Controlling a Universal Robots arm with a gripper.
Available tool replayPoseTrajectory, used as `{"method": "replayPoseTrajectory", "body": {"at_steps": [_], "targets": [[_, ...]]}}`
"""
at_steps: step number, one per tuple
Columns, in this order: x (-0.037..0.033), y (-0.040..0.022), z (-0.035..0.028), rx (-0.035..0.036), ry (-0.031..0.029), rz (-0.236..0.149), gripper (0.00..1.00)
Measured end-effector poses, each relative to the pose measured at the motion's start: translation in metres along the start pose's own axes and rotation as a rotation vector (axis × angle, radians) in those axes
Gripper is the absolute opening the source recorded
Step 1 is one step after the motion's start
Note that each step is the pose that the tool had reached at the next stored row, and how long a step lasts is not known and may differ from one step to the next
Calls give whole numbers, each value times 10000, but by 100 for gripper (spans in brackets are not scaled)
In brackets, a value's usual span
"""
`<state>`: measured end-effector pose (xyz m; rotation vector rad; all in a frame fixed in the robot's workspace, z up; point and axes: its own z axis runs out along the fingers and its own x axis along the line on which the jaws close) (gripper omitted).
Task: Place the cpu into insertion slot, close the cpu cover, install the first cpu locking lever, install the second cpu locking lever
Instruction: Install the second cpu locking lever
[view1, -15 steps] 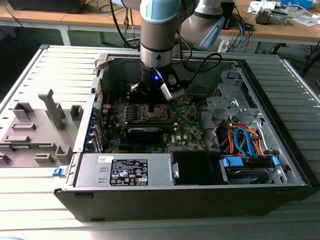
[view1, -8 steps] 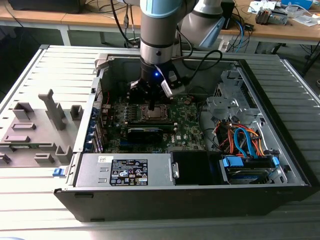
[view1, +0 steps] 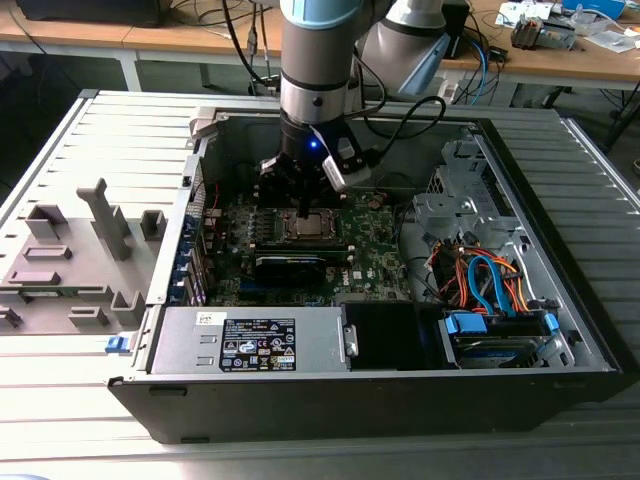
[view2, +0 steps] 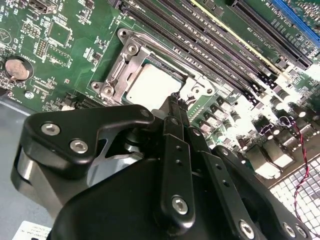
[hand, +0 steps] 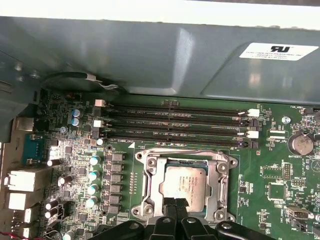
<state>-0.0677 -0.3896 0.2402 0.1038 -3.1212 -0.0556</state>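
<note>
Gripper (hand: 175, 204) is right down at the socket, fingers pinched together into a narrow tip touching the near edge of the cpu (hand: 183, 183), nothing held as far as I can see. The cpu sits flat in the insertion slot (hand: 152, 186), with the cpu cover (hand: 183, 158) closed down as a frame around it. In the second wrist view the fingertips (view2: 176, 100) meet over the chip's edge. Past that, the long black memory slots (hand: 175, 125), then the grey case wall (hand: 150, 55).

The gripper (view2: 175, 100) body hid the near edge of the cpu (view2: 150, 85); whether the cpu cover (hand: 150, 185) was latched couldn't be told.
</note>
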Motion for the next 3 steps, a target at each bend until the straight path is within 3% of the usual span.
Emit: {"method": "replayPoseTrajectory", "body": {"at_steps": [3], "targets": [[0,0,-1,1,0,0,11]]}}
